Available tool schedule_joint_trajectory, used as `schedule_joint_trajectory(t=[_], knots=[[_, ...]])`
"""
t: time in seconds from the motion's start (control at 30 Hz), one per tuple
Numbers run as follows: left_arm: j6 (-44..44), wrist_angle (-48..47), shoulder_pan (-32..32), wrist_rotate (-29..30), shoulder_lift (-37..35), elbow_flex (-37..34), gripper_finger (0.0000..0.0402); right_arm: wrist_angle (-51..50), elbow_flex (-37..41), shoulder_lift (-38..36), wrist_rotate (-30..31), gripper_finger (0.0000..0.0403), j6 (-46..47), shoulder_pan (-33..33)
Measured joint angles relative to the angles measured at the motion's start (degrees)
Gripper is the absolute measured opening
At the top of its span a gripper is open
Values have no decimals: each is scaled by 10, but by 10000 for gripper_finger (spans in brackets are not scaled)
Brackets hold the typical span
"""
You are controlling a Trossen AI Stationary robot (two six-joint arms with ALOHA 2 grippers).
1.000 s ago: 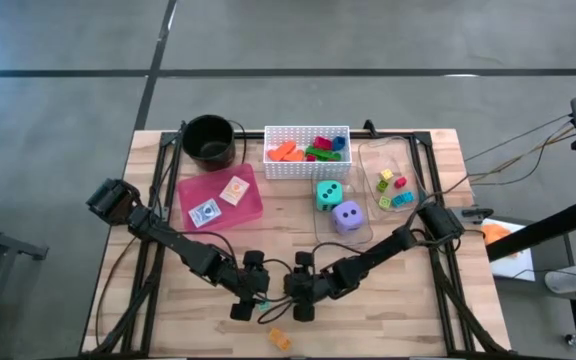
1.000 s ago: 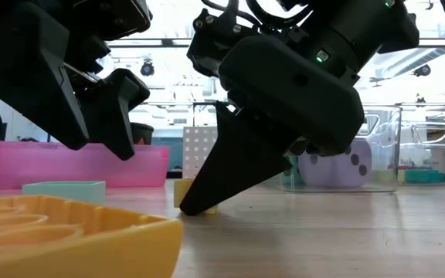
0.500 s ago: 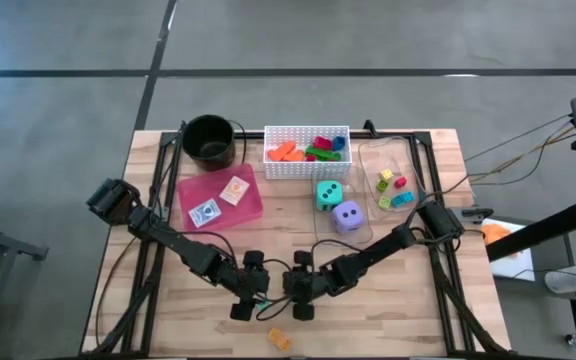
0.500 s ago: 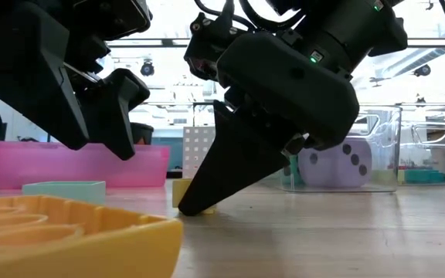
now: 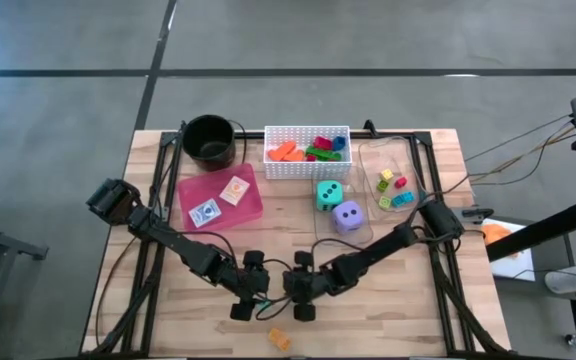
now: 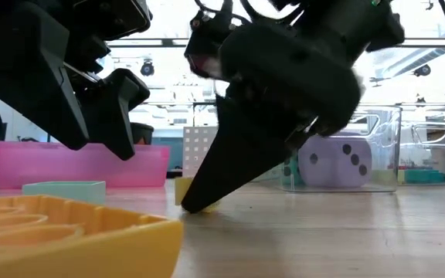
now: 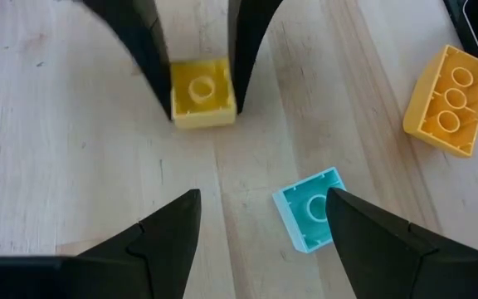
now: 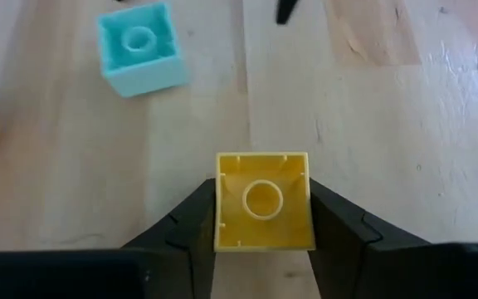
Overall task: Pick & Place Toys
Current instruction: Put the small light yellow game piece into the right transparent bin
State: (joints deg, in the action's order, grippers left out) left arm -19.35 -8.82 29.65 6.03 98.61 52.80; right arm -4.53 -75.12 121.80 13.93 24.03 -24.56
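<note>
R gripper (image 8: 262, 218) clamped on small yellow block (image 8: 263, 200), fingers touching both its sides, block sitting on the table (image 5: 388, 320) near front edge, centre. L gripper (image 7: 260, 218) just beside it, jaws apart, nothing between them (teal block (image 7: 310, 208) lies close to one finger, not gripped). Orange block (image 7: 449, 100) nearby. Dice in a clear bin (image 5: 361, 232), other blocks in white basket (image 5: 306, 165).

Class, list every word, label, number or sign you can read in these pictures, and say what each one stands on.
No readable words or numbers anywhere.
Two cards on the pink tray: printed pictures, too small to read.
Teal die and purple die: black dots only, no digits.
Blocks: no lettering visible.
</note>
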Motion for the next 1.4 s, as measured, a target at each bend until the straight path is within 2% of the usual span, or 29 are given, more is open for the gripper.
schedule_joint_trajectory(t=[0.1, 0.33, 0.57, 0.67, 0.83, 1.0, 1.1, 1.23, 1.4], knots=[[0, 0, 0, 0, 0, 0, 264, -23, -3, -20, -1, 137, 0, 0], [0, 0, 0, 0, 0, 0, 264, -133, -5, -99, -33, 167, 23, 2], [0, 2, 0, 0, 0, 0, 264, -306, -5, -237, -21, 136, 41, 7], [0, 2, 0, 0, 0, 0, 264, -385, -5, -301, -15, 139, 79, 12], [0, 2, 0, 0, 0, 0, 264, -559, 1, -398, 32, 167, 158, 19], [0, 3, 0, 4, 0, 0, 264, -710, 30, -483, 76, 151, 271, 36], [0, 4, 0, 4, 0, 0, 264, -743, 73, -539, 109, 137, 323, 59], [0, 4, 0, 4, 0, 0, 264, -741, 148, -612, 154, 145, 368, 109], [0, 4, 0, 5, 0, 0, 264, -709, 245, -672, 181, 165, 353, 180]])
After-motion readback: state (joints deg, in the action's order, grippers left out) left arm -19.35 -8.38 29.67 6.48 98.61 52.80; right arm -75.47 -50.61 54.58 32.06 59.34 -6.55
